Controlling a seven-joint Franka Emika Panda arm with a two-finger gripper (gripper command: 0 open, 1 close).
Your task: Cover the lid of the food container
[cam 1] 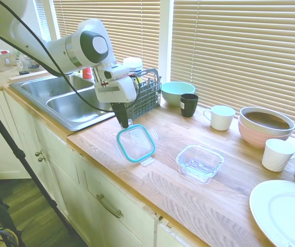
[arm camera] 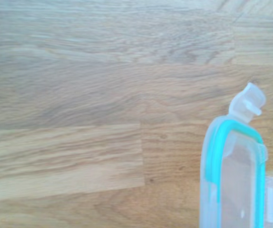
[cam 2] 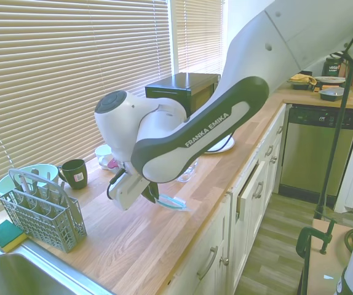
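The lid, clear plastic with a teal rim seal and snap tabs, hangs tilted just over the wooden counter. My gripper is shut on its far edge, with the near tab low by the counter. In the second exterior view the lid pokes out beneath the gripper. The wrist view shows the lid rising from the lower edge with one tab flipped up. The food container, a shallow clear glass dish, stands open on the counter a hand's width to the right of the lid.
A grey cutlery basket stands behind the gripper beside the steel sink. Along the blinds sit a mint bowl, a black mug, a white mug, a pink bowl and a white cup. A white plate lies front right.
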